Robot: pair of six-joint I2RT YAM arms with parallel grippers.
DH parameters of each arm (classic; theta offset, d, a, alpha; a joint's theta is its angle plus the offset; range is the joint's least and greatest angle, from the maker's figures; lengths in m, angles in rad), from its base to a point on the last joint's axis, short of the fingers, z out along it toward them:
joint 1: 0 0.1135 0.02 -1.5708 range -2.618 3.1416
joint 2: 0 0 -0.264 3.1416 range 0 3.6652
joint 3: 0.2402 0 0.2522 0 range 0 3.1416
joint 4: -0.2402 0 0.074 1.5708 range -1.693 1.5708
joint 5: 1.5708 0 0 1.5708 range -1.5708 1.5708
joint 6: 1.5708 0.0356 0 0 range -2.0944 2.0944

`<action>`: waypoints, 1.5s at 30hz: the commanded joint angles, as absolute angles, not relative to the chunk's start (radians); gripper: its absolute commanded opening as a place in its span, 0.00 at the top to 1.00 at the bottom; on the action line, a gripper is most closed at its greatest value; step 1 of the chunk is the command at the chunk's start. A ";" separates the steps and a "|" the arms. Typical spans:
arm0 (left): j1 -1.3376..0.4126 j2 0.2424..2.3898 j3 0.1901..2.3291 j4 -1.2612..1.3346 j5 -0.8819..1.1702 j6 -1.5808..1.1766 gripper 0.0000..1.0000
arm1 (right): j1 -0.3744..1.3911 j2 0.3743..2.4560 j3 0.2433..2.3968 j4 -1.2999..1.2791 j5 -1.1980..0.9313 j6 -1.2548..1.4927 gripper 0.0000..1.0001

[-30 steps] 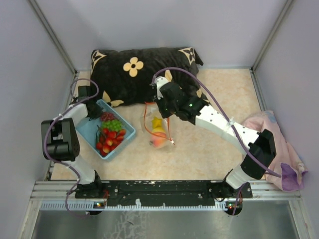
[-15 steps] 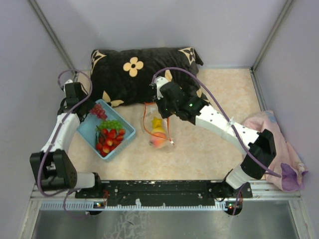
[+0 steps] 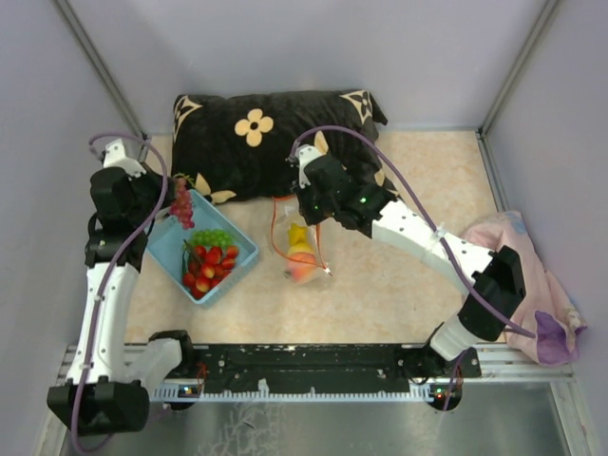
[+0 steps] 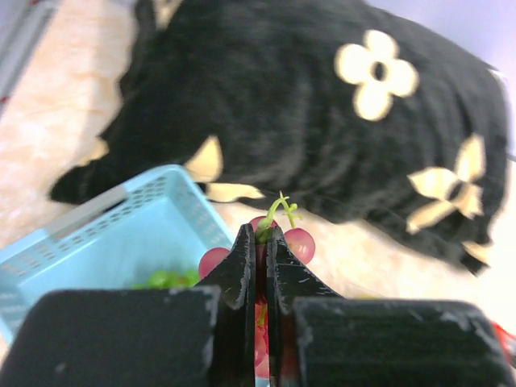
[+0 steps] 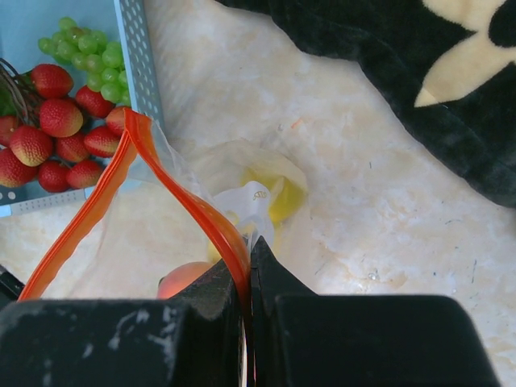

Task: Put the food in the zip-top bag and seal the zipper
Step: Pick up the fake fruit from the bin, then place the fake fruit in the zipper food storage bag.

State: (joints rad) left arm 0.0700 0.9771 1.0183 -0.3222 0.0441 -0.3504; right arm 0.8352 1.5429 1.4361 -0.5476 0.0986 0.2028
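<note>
My left gripper (image 3: 172,196) is shut on the green stem of a bunch of red grapes (image 3: 181,204) and holds it in the air over the far corner of the light blue basket (image 3: 165,249). The left wrist view shows the grapes (image 4: 301,243) at my fingertips (image 4: 264,236). My right gripper (image 3: 307,219) is shut on the red-orange zipper (image 5: 188,200) of the clear bag (image 3: 300,251) and holds its mouth open. A yellow fruit (image 5: 288,196) and an orange peach (image 5: 180,279) lie inside the bag. Strawberries (image 3: 210,265) and green grapes (image 3: 217,237) lie in the basket.
A black pillow with cream flowers (image 3: 256,142) lies along the back, just behind the basket and the bag. A pink cloth (image 3: 532,275) is bunched against the right wall. Grey walls close in the left, right and back sides.
My left arm has risen out of the basket with the red grapes and drawn back to the left. My right gripper and the bag have stayed put.
</note>
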 commanded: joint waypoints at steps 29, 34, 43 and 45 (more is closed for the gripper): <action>-0.391 0.857 0.891 0.375 0.553 -0.602 1.00 | 0.830 1.579 1.517 -0.448 0.015 0.299 0.97; -0.467 0.911 0.870 0.504 0.599 -0.542 1.00 | 0.830 1.581 1.524 -0.451 0.015 0.299 0.97; -0.514 0.989 0.778 0.515 0.606 -0.383 1.00 | 0.830 1.585 1.536 -0.463 0.018 0.288 0.97; -0.513 0.996 0.753 0.485 0.598 -0.334 1.00 | 0.831 1.584 1.541 -0.468 0.023 0.283 0.97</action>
